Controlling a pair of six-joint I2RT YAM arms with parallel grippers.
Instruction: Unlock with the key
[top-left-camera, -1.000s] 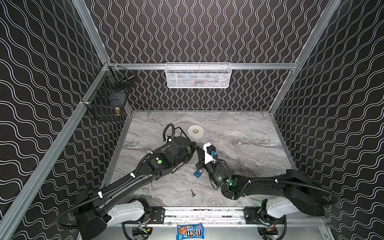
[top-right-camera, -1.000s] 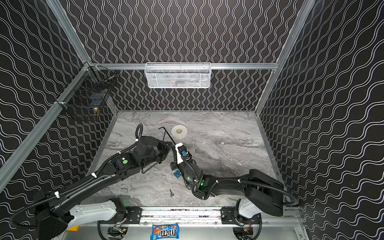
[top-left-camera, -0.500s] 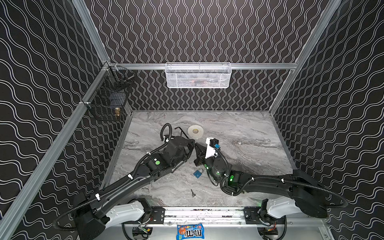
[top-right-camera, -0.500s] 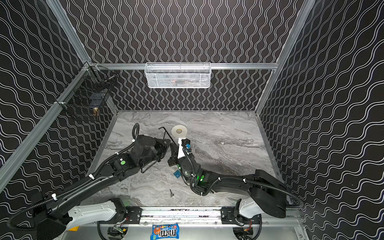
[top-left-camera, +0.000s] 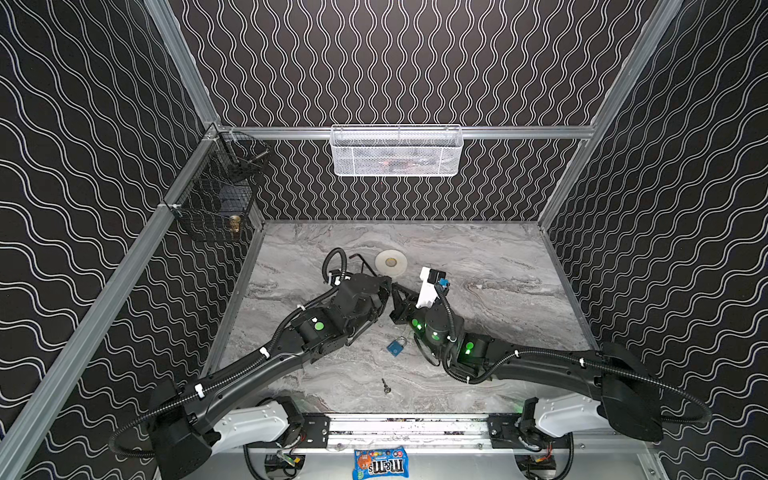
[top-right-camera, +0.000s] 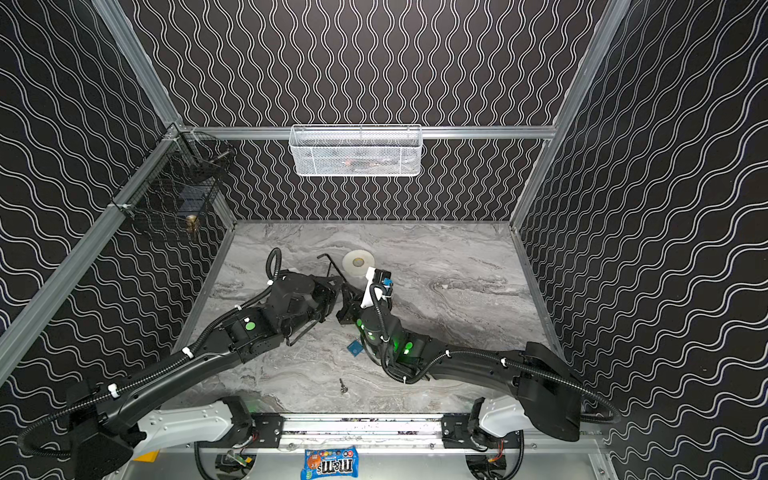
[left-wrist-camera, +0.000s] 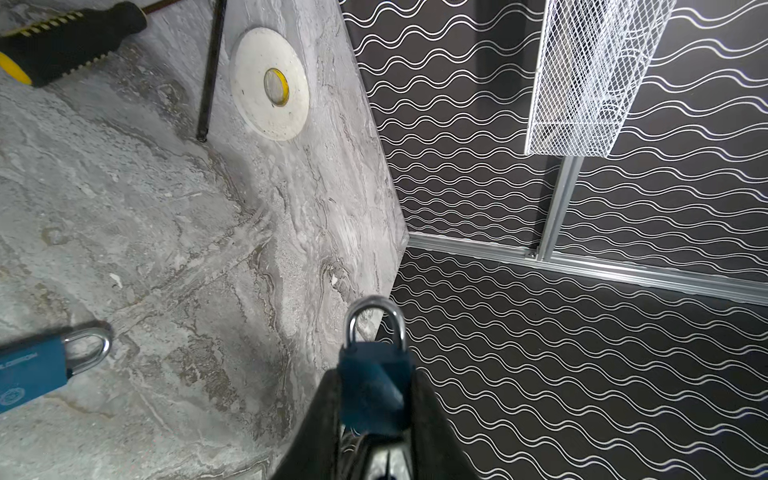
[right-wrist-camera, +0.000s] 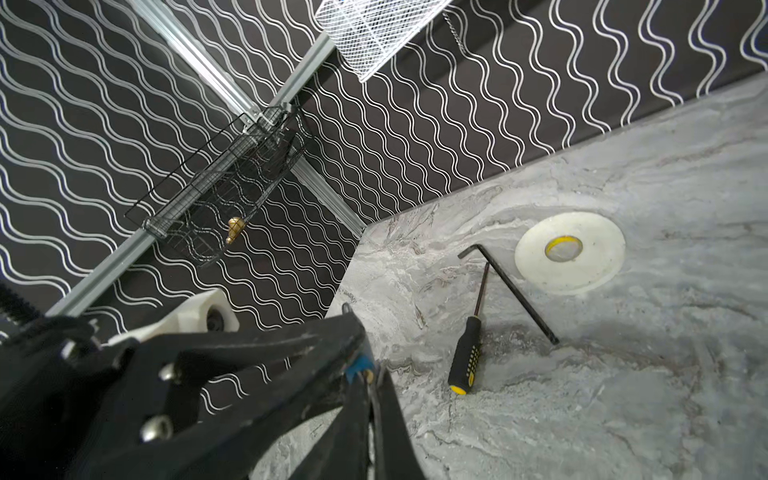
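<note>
The left tool (left-wrist-camera: 376, 399) clamps the blue body of the padlock (left-wrist-camera: 374, 365) in a narrow grip, above the middle of the tabletop (top-left-camera: 478, 257). The shackle (left-wrist-camera: 376, 316) sticks out past the fingertips, closed and free. The right tool (right-wrist-camera: 372, 380) is fully closed on a thin metal strip that looks like the key (right-wrist-camera: 373, 395). Its tip sits right at the padlock's brass keyway (right-wrist-camera: 367, 376), and both top views show the 2 tools meeting nose to nose. How far the blade is in cannot be seen.

The step in hand appears to be seating and turning the key. To do it well, the right arm should line the blade up with the keyway's axis and push straight in until it stops. Only then should it roll the wrist about the key's own axis, with no sideways push. The left tool should hold the body firmly against that twist and leave the shackle room to spring out. A tilted blade would likely jam or slip in the pinch.

A 2nd padlock (top-left-camera: 396, 346) and a small metal piece (top-left-camera: 387, 386), possibly another key, lie toward the front edge. Neither is needed.
</note>
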